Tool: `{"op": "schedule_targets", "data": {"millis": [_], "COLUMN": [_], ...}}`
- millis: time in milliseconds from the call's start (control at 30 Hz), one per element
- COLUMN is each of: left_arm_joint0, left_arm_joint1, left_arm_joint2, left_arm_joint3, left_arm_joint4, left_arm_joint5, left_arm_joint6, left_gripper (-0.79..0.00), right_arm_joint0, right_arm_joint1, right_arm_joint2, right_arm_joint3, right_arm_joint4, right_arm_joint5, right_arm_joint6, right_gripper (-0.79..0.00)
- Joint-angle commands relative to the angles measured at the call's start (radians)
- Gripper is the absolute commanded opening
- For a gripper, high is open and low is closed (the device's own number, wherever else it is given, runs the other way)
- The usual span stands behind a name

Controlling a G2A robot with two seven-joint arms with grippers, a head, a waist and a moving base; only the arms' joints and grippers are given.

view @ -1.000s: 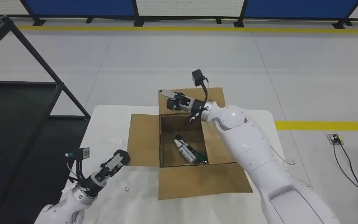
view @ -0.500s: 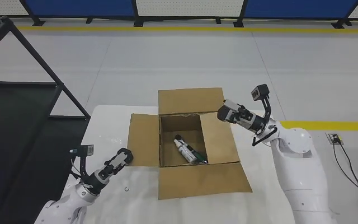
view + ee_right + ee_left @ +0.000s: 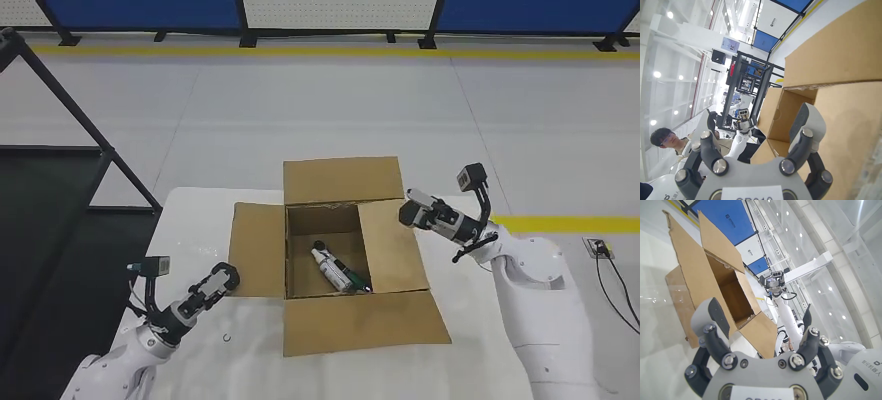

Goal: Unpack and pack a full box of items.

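Note:
An open cardboard box [image 3: 395, 250] stands mid-table with all its flaps spread outward. Inside on its floor lie a white bottle [image 3: 327, 268] and a thin green-and-dark item [image 3: 350, 273]. My right gripper [image 3: 411, 212] hovers just past the outer edge of the right flap, open and holding nothing; its wrist view has the fingers apart [image 3: 757, 113] in front of the box [image 3: 838, 66]. My left gripper [image 3: 222, 278] sits well above the table at the front left, short of the left flap, open and empty [image 3: 761, 311], facing the box [image 3: 696, 262].
The white table [image 3: 190, 225] ends under the box's far flap. A black metal frame [image 3: 60, 110] stands off the table's left side. A small ring-like bit [image 3: 228, 337] lies on the table near my left gripper.
My right arm has swung from the box's far flap out to the right side of the box, empty. The left arm has barely shifted.

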Motion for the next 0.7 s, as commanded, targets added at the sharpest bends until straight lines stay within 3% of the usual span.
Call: {"op": "schedule_targets", "data": {"millis": [0, 200, 667], "left_arm_joint0": [-0.004, -0.017, -0.021], "left_arm_joint1": [-0.001, -0.001, -0.002], "left_arm_joint2": [0.008, 0.018, 0.013], "left_arm_joint3": [-0.001, -0.001, 0.0], "left_arm_joint4": [0.003, 0.018, 0.017], "left_arm_joint5": [0.003, 0.014, 0.007], "left_arm_joint6": [-0.005, -0.012, -0.003], "left_gripper": [0.0, 0.0, 0.0], "right_arm_joint0": [-0.014, -0.053, -0.053], "right_arm_joint1": [0.014, 0.042, 0.06], "right_arm_joint2": [0.036, 0.083, 0.008], "right_arm_joint3": [0.024, 0.071, 0.093], "right_arm_joint4": [-0.001, 0.015, 0.061], "right_arm_joint5": [0.012, 0.024, 0.021], "right_arm_joint6": [0.021, 0.104, 0.222], "right_gripper": [0.0, 0.0, 0.0]}}
